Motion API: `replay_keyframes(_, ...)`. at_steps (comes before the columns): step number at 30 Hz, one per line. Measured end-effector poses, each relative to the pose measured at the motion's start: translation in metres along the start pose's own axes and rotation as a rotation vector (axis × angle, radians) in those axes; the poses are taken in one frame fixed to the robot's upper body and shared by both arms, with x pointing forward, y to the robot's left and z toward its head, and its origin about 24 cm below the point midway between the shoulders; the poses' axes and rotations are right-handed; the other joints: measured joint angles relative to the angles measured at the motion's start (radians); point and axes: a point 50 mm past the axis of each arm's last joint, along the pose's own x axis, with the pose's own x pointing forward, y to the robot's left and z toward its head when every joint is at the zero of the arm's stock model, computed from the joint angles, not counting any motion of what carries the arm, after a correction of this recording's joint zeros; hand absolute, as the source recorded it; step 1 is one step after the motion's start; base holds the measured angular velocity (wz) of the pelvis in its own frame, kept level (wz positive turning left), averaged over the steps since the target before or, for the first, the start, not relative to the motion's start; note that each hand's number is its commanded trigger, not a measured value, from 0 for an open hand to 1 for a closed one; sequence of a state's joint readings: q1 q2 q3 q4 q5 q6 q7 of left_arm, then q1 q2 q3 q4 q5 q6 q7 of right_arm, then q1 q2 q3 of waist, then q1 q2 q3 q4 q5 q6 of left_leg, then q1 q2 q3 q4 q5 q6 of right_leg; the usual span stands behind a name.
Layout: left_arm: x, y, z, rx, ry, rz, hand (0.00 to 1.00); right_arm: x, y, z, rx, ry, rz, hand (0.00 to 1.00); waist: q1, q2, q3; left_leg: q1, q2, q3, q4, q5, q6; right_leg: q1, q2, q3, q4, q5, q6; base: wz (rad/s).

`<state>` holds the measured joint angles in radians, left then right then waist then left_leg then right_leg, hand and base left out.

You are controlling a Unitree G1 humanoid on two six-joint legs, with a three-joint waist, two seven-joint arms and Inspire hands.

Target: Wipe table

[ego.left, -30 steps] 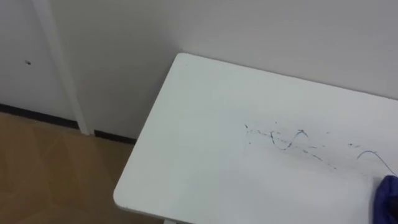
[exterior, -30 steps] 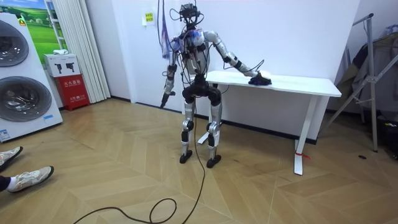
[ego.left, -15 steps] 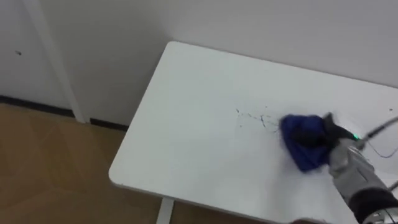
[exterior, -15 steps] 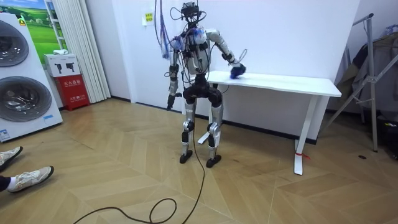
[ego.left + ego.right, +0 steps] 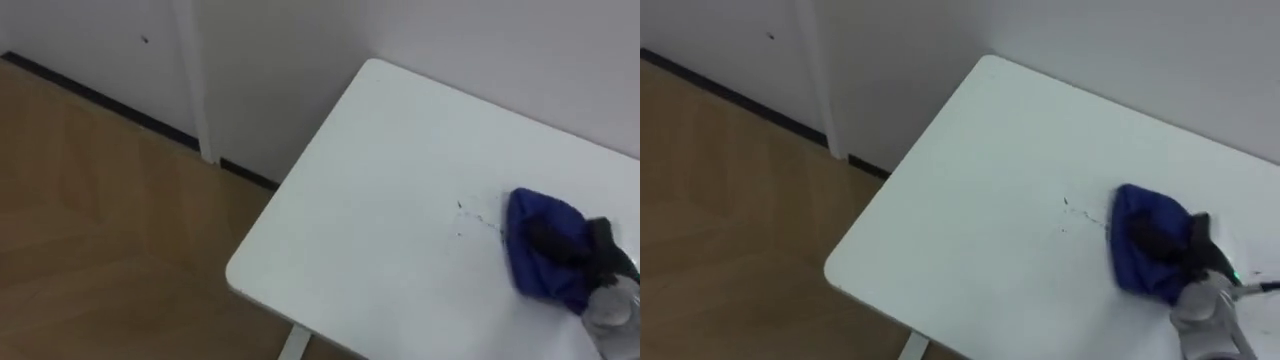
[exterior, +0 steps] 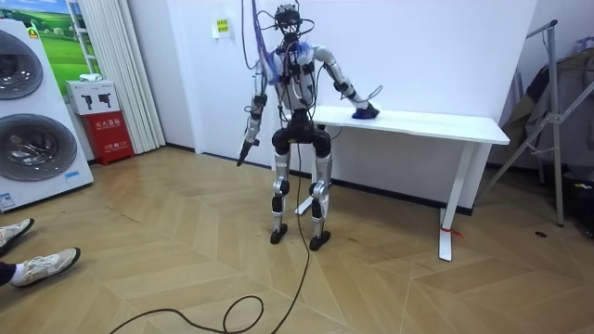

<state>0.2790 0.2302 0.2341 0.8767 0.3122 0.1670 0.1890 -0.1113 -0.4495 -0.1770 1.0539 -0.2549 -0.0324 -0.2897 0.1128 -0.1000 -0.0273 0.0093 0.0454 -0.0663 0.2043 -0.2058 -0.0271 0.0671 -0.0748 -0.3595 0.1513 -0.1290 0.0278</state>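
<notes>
A white table stands against the wall, and I stand at its left end. A crumpled blue cloth lies on the tabletop at the right of the eye views. My right hand rests on top of it, dark fingers curled into the cloth. A few faint pen specks remain just left of the cloth. In the room view my right arm reaches out over the table to the cloth. My left hand hangs at my side, away from the table.
The table's left edge and near corner drop to wooden floor. A white wall backs the table. The room view shows washing machines and a red box at its left, a metal rack at its right, and a person's feet.
My right hand swept the cloth leftward over the scribbles, then a little back right. Most of the pen marks are gone. The camera has shifted left.
</notes>
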Motion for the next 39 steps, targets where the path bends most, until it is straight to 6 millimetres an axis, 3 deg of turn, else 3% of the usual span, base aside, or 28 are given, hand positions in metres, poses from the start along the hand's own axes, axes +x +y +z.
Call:
replay_keyframes(4,0.001,0.003,0.009,-0.012,-0.029,0.013,0.00,-0.011,-0.023,-0.054,0.045,0.157,-0.090,1.00,-0.039,0.001,-0.0021,0.002,0.003,0.015,-0.002,-0.003,0.001,0.000,0.001,0.000,0.000,0.000,0.000,-0.13)
replay_keyframes(6,0.000,0.001,0.012,-0.027,-0.039,0.015,0.00,-0.015,-0.028,-0.065,0.049,0.195,-0.119,1.00,-0.035,0.002,-0.0029,0.010,0.007,0.036,-0.003,-0.003,0.001,0.004,0.002,0.001,0.002,0.000,0.000,-0.31)
replay_keyframes(9,-0.001,-0.007,0.019,-0.081,-0.048,-0.003,0.00,-0.010,-0.026,-0.053,0.053,0.193,-0.123,1.00,-0.039,0.004,-0.0022,0.016,0.013,0.058,-0.002,-0.001,-0.003,0.001,0.005,0.004,0.002,0.003,-0.003,-0.29)
replay_keyframes(11,-0.003,-0.015,0.025,-0.060,-0.070,-0.022,0.00,-0.003,-0.021,-0.034,0.030,0.176,-0.118,1.00,-0.019,0.009,0.0013,0.029,0.022,0.087,-0.005,0.000,-0.004,-0.003,0.012,0.032,0.006,0.008,-0.010,-0.44)
replay_keyframes(14,-0.005,-0.026,0.025,-0.036,-0.079,-0.068,0.00,0.011,-0.003,0.038,-0.027,0.045,-0.060,1.00,0.008,0.021,0.0131,0.020,0.038,0.140,-0.007,0.003,-0.014,-0.054,0.021,0.065,0.031,0.024,-0.028,-0.69)
replay_keyframes(16,-0.005,-0.028,0.024,-0.032,-0.076,-0.085,0.00,0.004,0.021,0.129,-0.140,-0.228,0.034,1.00,0.038,0.029,0.0212,0.003,0.043,0.147,-0.004,0.006,-0.021,-0.094,0.029,0.057,0.045,0.036,-0.045,-0.51)
replay_keyframes(17,-0.005,-0.028,0.024,-0.031,-0.071,-0.089,0.00,-0.001,0.027,0.154,-0.164,-0.309,0.058,1.00,0.038,0.032,0.0265,-0.001,0.045,0.145,-0.004,0.010,-0.024,-0.097,0.031,0.054,0.045,0.036,-0.047,-0.07)
replay_keyframes(18,-0.005,-0.030,0.026,-0.023,-0.073,-0.102,0.00,-0.012,0.034,0.198,-0.194,-0.444,0.093,1.00,0.052,0.040,0.0376,-0.009,0.047,0.138,-0.007,0.019,-0.028,-0.107,0.033,0.052,0.046,0.035,-0.052,0.21)
replay_keyframes(19,-0.005,-0.033,0.033,-0.020,-0.092,-0.122,0.00,-0.019,0.031,0.225,-0.222,-0.532,0.099,1.00,0.080,0.044,0.0395,-0.021,0.046,0.122,-0.010,0.031,-0.027,-0.122,0.036,0.052,0.047,0.033,-0.056,0.31)
replay_keyframes(21,-0.005,-0.031,0.033,-0.020,-0.096,-0.122,0.00,-0.024,0.027,0.244,-0.206,-0.591,0.102,1.00,0.130,0.043,0.0397,-0.026,0.042,0.085,-0.030,0.054,-0.031,-0.115,0.036,0.030,0.028,0.032,-0.057,0.59)
replay_keyframes(22,-0.005,-0.030,0.025,-0.011,-0.076,-0.117,0.00,-0.024,0.027,0.245,-0.204,-0.603,0.106,1.00,0.145,0.038,0.0385,-0.021,0.041,0.060,-0.040,0.060,-0.034,-0.102,0.035,0.002,0.016,0.029,-0.055,0.72)
replay_keyframes(24,-0.008,-0.029,0.005,0.007,-0.026,-0.116,0.00,-0.021,0.032,0.233,-0.217,-0.582,0.125,1.00,0.149,0.026,0.0386,-0.018,0.033,0.043,-0.039,0.060,-0.034,-0.079,0.024,-0.029,0.016,0.010,-0.045,0.67)
replay_keyframes(26,-0.012,-0.029,-0.015,0.022,0.032,-0.119,0.00,-0.010,0.048,0.175,-0.278,-0.442,0.170,1.00,0.138,0.004,0.0377,-0.013,0.017,0.028,-0.037,0.060,-0.034,-0.043,0.011,-0.055,-0.001,-0.001,-0.028,0.72)
replay_keyframes(28,-0.014,-0.031,-0.024,0.036,0.052,-0.128,0.00,-0.010,0.052,0.135,-0.155,-0.413,0.144,1.00,0.111,0.008,0.0408,0.002,0.006,0.027,-0.036,0.059,-0.032,-0.011,0.000,-0.051,-0.001,-0.005,-0.019,0.54)
replay_keyframes(29,-0.014,-0.030,-0.026,0.044,0.055,-0.126,0.00,-0.010,0.052,0.123,-0.145,-0.401,0.136,1.00,0.098,0.006,0.0385,0.009,0.003,0.031,-0.035,0.059,-0.032,-0.001,-0.003,-0.050,0.000,-0.006,-0.017,0.46)
replay_keyframes(31,-0.012,-0.024,-0.021,0.047,0.031,-0.103,0.00,-0.010,0.048,0.082,-0.104,-0.314,0.086,1.00,0.054,-0.003,0.0235,0.024,-0.005,0.041,-0.035,0.047,-0.012,0.020,-0.013,-0.040,0.000,-0.019,0.003,0.22)
replay_keyframes(32,-0.011,-0.022,-0.017,0.038,0.016,-0.096,0.00,-0.009,0.045,0.074,-0.091,-0.290,0.070,1.00,0.048,-0.004,0.0234,0.027,-0.004,0.050,-0.034,0.042,-0.006,0.021,-0.012,-0.034,0.001,-0.020,0.004,-0.10)
replay_keyframes(35,-0.006,-0.011,0.004,0.003,-0.059,-0.039,0.00,-0.010,0.027,0.026,-0.062,-0.168,-0.010,1.00,0.020,-0.003,0.0202,0.034,-0.004,0.084,-0.033,0.027,0.008,0.023,-0.013,-0.008,0.002,-0.015,0.011,-0.29)
replay_keyframes(37,-0.006,-0.003,0.011,-0.027,-0.096,0.009,0.00,-0.013,0.012,-0.008,-0.065,-0.081,-0.062,1.00,-0.001,0.006,0.0041,0.035,-0.004,0.108,-0.027,0.012,0.011,0.022,-0.013,0.008,0.002,-0.013,0.014,-0.38)
replay_keyframes(39,-0.006,-0.002,0.012,-0.038,-0.101,0.030,0.00,-0.016,0.004,-0.023,-0.059,-0.036,-0.092,1.00,-0.010,0.011,-0.0024,0.047,-0.003,0.120,-0.024,0.008,0.012,0.028,-0.013,0.023,0.003,-0.012,0.015,-0.26)
